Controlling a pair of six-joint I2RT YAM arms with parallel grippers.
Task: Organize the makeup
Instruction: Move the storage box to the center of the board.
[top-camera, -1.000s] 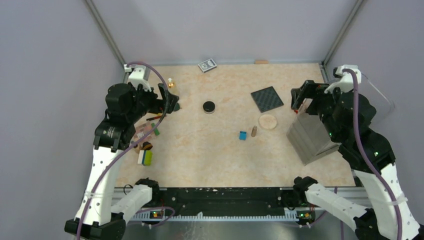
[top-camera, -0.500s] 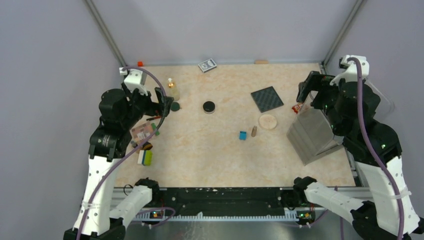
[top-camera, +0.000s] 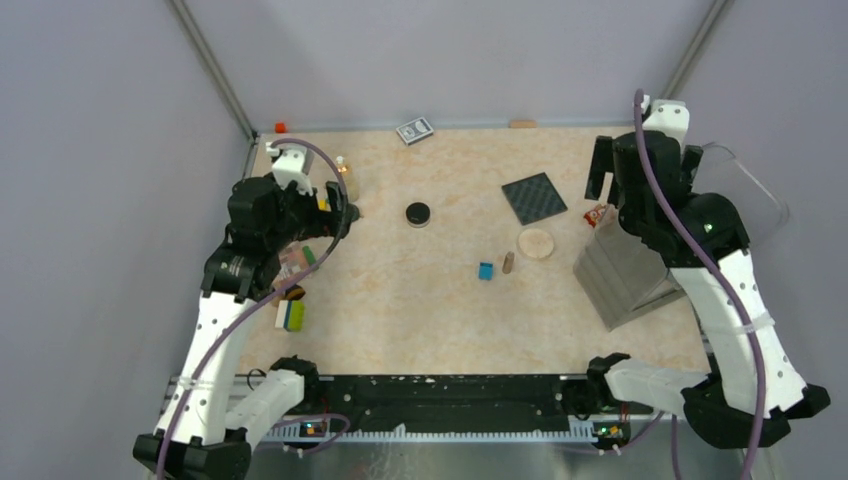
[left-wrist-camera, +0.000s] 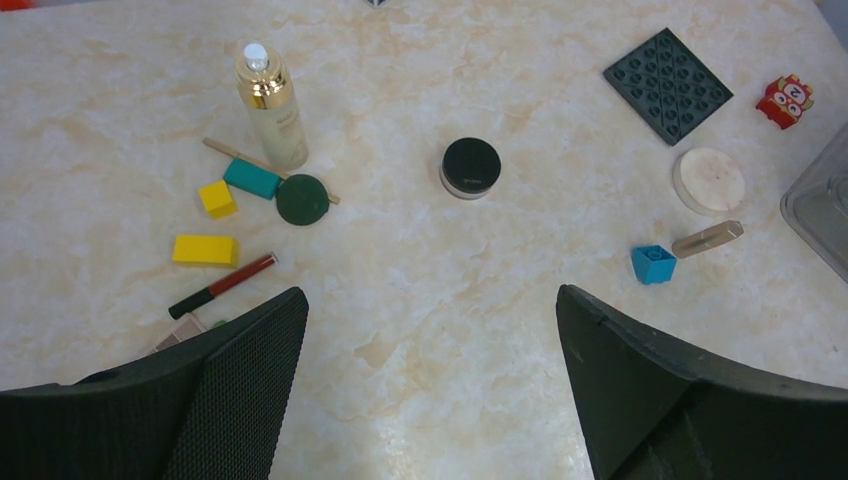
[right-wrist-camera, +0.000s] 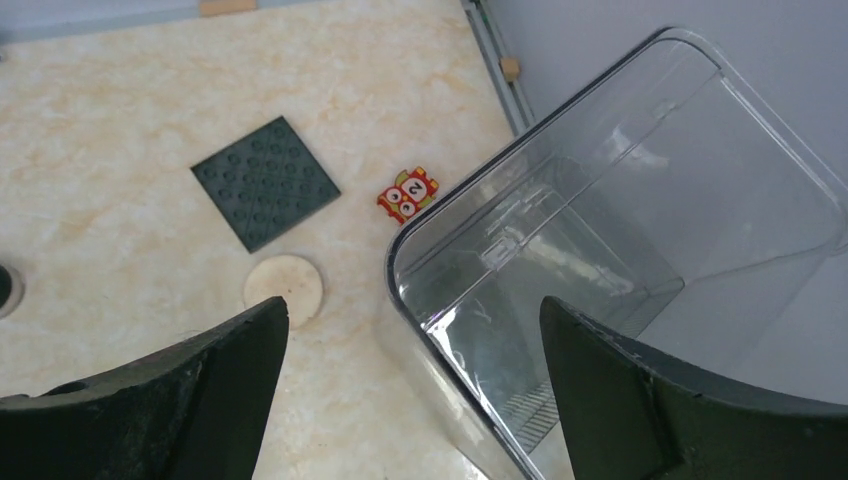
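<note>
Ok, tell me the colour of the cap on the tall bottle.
Gold bottle cap, clearest in the left wrist view.

Looks like a lab test cell. Plain grey walls (top-camera: 450, 60) box in a marbled table (top-camera: 430, 310), with metal corner posts (top-camera: 210, 65) framing it.

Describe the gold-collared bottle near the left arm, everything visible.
The bottle has a clear body with pale cream liquid, a shiny gold collar and a white nozzle. It seems to stand upright on the marbled table, toward its far left corner. A thin wooden stick lies at its base; nothing grips it.
</note>
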